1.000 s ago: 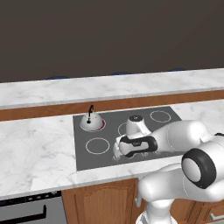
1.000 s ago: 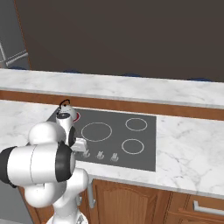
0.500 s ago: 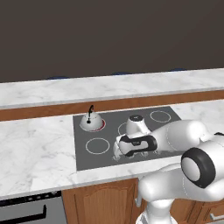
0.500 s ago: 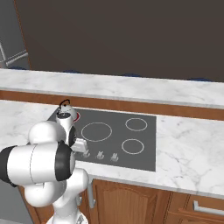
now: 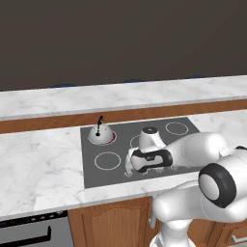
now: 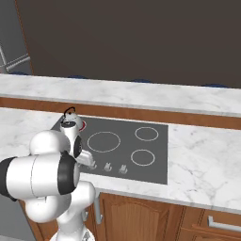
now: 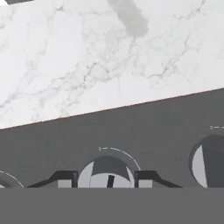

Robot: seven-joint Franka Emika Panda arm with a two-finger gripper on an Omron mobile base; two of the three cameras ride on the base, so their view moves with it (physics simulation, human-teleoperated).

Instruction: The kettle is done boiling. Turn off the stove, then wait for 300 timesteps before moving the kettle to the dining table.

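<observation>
End effector [image 7: 106,180] is down at the front edge of the stove [image 5: 154,130], its two fingertips sitting on either side of a round grey knob [image 7: 106,175], about half open, and whether they actually pinch it yet I can't tell. So we're on step one, killing the burner; there's a red glow under the kettle [image 5: 100,133], which sits on the back-left ring. My guess for the next move: close snug on that knob and twist it to off, then just wait before going for the kettle. Counting stuff: one kettle, four burner rings from the right base view, parts of three knobs by the hand camera, all set in one marble worktop [image 5: 38,169].
</observation>
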